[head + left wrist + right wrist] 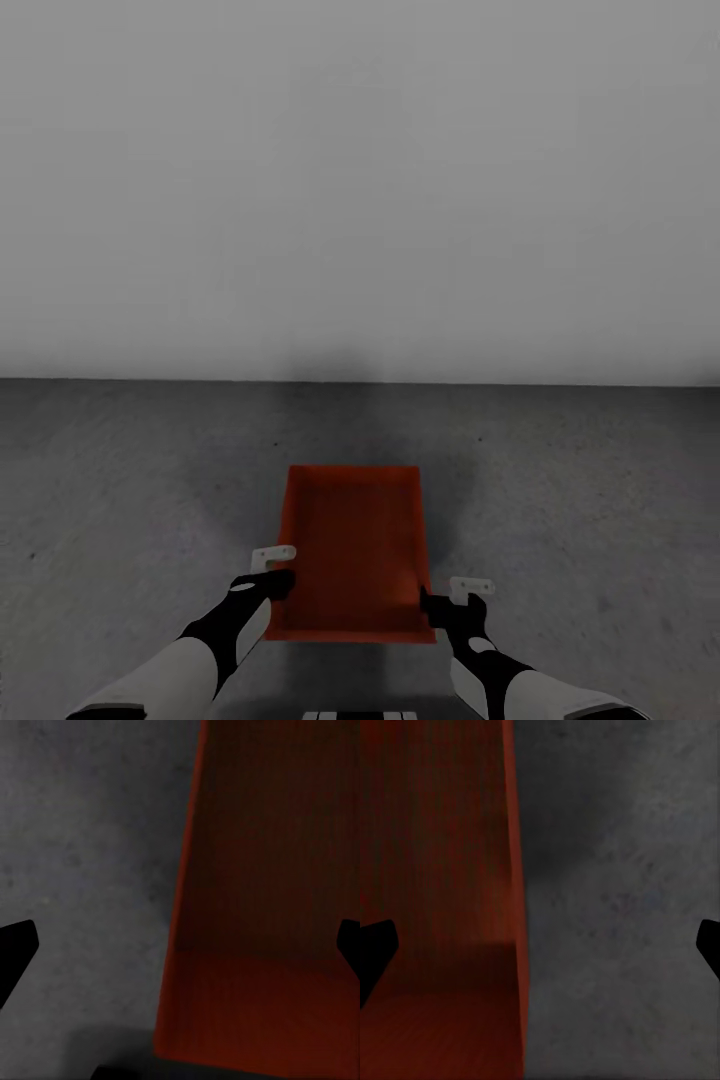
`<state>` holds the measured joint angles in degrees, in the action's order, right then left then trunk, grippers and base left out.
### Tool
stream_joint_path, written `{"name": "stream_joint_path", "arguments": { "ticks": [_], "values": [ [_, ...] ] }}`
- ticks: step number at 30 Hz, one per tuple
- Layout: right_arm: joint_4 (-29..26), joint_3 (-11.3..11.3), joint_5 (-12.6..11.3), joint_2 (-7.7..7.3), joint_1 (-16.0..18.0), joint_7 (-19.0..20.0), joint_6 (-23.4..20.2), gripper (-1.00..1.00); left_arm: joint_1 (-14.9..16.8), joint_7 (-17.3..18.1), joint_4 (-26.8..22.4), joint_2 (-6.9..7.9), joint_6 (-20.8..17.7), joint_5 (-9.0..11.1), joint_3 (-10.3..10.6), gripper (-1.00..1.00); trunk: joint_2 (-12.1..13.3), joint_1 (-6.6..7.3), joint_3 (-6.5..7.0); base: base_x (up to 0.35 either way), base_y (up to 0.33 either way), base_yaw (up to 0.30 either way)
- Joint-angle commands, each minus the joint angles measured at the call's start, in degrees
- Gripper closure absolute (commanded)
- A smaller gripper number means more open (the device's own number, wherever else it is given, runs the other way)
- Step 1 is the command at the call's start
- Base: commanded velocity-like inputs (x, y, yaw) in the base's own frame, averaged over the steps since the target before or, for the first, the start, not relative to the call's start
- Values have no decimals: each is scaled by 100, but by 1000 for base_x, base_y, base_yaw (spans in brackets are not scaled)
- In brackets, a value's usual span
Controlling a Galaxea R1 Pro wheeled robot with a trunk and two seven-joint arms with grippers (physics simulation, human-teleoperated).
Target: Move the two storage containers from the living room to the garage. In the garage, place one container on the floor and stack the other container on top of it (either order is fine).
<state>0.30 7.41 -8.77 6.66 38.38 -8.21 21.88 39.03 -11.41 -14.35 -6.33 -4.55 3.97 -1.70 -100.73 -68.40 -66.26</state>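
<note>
Grey concrete floor, pale wall

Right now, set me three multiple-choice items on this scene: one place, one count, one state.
1. The storage container lies
A. on the grey concrete floor
B. on a wooden bench
C. on a shelf

2. Containers seen in the head view:
A. three
B. two
C. one

3. The left gripper and right gripper are
A. shut
B. open astride the side walls
C. folded back

Key: 1 A, concrete surrounds it; 2 C, a single orange-red box; 3 B, in each wrist view one finger shows over the container and one over the floor.
</note>
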Motion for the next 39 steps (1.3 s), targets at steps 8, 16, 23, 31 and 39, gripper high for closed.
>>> {"name": "stream_joint_path", "arguments": {
  "ticks": [8, 16, 23, 31, 39],
  "values": [
    [5, 50, -55, 2, 3, -14, 18, -100, -1, -11, -7, 0, -28, 42, -15, -100, 321, 177, 141, 0, 0, 0],
    [5, 50, -55, 1, 3, -14, 18, -100, -1, -11, -1, 0, -28, 42, -15, -100, 642, 352, 285, 0, 0, 0],
    [5, 50, -55, -6, 3, -14, 18, -100, -1, -18, 2, 0, -28, 46, -20, -100, 923, 506, 411, 0, 0, 0],
    [5, 50, -51, -7, 3, -14, 18, -100, -1, -19, 3, 0, -28, 48, -15, -100, 1243, 682, 554, 0, 0, 0],
    [5, 50, -47, -3, 3, -14, 18, -100, -1, -25, 2, 0, -28, 50, -22, -100, 1564, 858, 698, 0, 0, 0]
  ]
}}
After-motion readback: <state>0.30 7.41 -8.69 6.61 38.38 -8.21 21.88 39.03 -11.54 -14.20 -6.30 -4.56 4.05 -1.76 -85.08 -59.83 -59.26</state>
